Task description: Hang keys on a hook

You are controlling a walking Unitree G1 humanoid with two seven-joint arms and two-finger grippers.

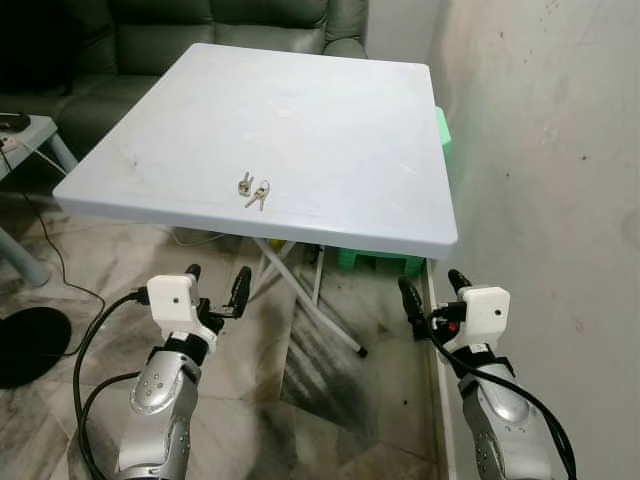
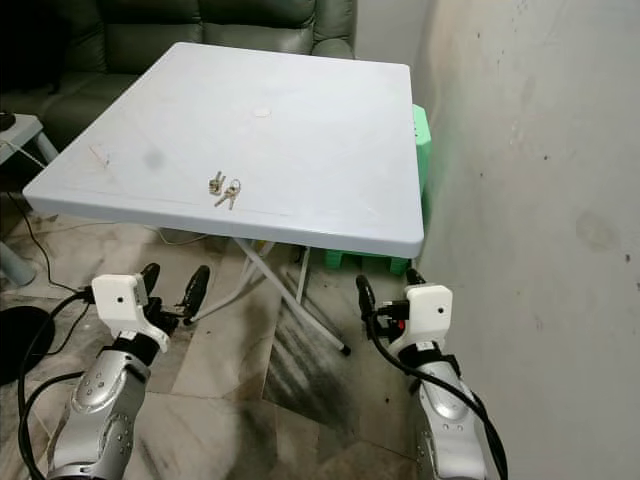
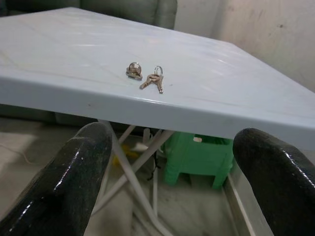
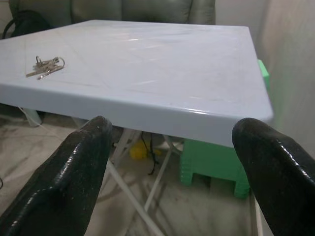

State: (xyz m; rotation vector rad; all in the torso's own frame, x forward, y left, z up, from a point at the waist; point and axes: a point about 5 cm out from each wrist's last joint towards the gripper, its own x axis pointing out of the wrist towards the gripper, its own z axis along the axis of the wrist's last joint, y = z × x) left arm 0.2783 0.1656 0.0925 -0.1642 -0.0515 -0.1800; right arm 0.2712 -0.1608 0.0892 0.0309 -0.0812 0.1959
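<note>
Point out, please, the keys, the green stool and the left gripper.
keys [image 1: 254, 190], left eye view, on the ring between the keys.
green stool [image 3: 197, 157], left wrist view, on its front face.
left gripper [image 1: 216, 285], left eye view, midway between fingertips.

two bunches of keys lie on one pale folding table. one green plastic stool stands under it, and one dark green sofa stands behind. two grippers show, a left gripper and a right gripper, each with two black fingers.

No readable text, label or number appears anywhere.
</note>
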